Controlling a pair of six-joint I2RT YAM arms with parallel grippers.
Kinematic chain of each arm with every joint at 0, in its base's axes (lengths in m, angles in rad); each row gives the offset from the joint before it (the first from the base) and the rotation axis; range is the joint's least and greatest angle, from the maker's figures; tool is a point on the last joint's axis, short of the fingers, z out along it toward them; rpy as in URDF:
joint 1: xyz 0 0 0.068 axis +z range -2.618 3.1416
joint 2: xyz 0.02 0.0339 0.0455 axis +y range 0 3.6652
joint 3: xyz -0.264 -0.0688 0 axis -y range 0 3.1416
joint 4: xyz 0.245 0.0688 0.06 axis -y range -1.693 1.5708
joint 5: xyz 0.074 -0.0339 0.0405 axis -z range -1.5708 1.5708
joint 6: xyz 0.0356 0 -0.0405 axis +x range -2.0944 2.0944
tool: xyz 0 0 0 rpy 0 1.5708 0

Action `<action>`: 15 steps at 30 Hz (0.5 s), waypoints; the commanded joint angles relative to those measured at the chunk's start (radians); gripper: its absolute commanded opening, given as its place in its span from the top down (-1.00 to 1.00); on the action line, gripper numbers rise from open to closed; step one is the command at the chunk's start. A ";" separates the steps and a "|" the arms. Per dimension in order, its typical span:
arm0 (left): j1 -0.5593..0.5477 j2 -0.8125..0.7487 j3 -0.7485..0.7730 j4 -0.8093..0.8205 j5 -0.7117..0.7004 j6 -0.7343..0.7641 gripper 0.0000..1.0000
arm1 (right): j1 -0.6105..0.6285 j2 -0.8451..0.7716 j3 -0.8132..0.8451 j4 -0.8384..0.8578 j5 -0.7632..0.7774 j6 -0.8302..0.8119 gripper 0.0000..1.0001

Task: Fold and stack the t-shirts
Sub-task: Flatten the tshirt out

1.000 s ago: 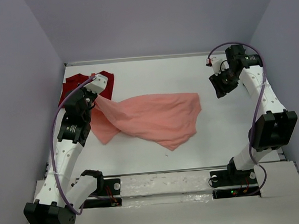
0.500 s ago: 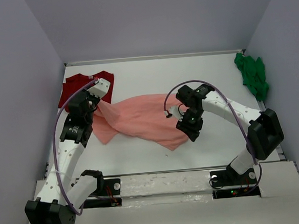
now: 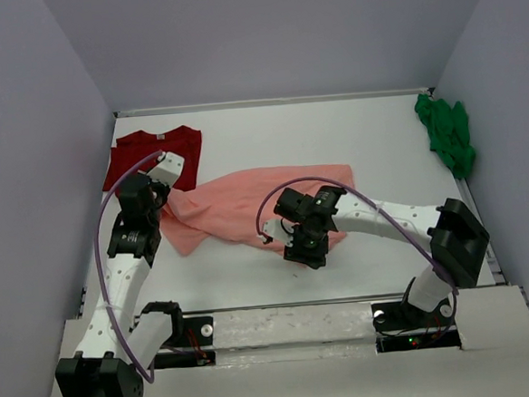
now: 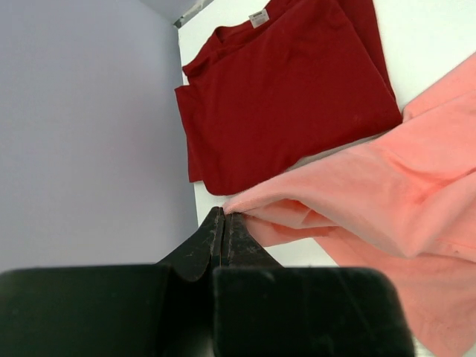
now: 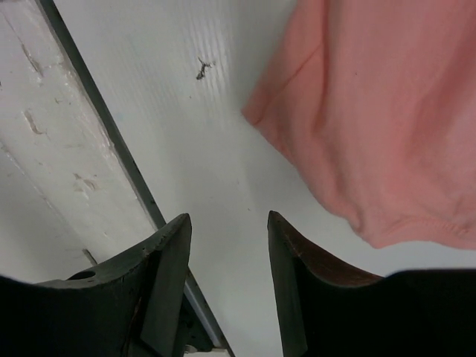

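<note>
In the middle of the counter [image 3: 389, 162], reaching toward its left side, the salmon-pink shirt [image 3: 229, 210] lies spread out but rumpled, not yet folded. It is thin, limp cloth. It will sag and crease wherever it hangs unsupported and will drag along the surface instead of sliding as 1 piece, so it is probably best handled by pinching 2 corners or hem points well apart and keeping the fabric taut between them.

The left gripper [image 4: 223, 223] is closed tight on 1 corner of this shirt at its back-left end, with the cloth draping away from the pinch. The right gripper [image 5: 227, 223] hovers over bare counter with its jaws about halfway apart and nothing between them. It sits just beside the shirt's near hem corner, which looks like the natural second hold.

The dark red shirt [image 3: 148, 152] lies flat at the back-left corner, neck label [image 4: 259, 16] showing, and the pink cloth overlaps its near edge. The green shirt [image 3: 446, 136] sits bunched in a heap against the right wall, well apart from both.
</note>
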 commanded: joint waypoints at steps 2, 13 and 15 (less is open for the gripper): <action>0.023 -0.030 -0.019 0.038 0.020 -0.037 1.00 | 0.078 0.081 -0.033 0.127 0.038 0.030 0.00; 0.029 -0.035 -0.026 0.032 0.023 -0.039 1.00 | 0.109 0.206 -0.029 0.198 0.018 0.024 0.10; 0.029 -0.037 -0.026 0.032 0.026 -0.039 1.00 | 0.109 0.219 -0.020 0.201 0.016 0.023 0.10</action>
